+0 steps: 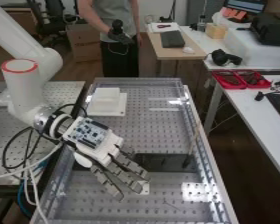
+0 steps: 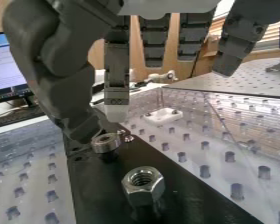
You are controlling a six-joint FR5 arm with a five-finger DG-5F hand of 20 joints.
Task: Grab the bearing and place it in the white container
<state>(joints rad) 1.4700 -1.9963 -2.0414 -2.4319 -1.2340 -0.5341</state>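
At grab step, w/ hand (image 2: 117, 65) spread, fingers nr straight, thumb tip right by bearing (image 2: 106, 143) on black bar (image 2: 190, 200). Next: pinch, lift (mind nut (image 2: 143, 186) nearby), then over to white container (image 1: 106, 96).

- Hex nut (image 2: 143, 186) on the black bar (image 2: 97, 187), wrist view
- Red trays (image 1: 239, 80), high view's right
- Cardboard box (image 1: 83, 41), its upper left
- Monitor (image 1: 246, 5), its upper right
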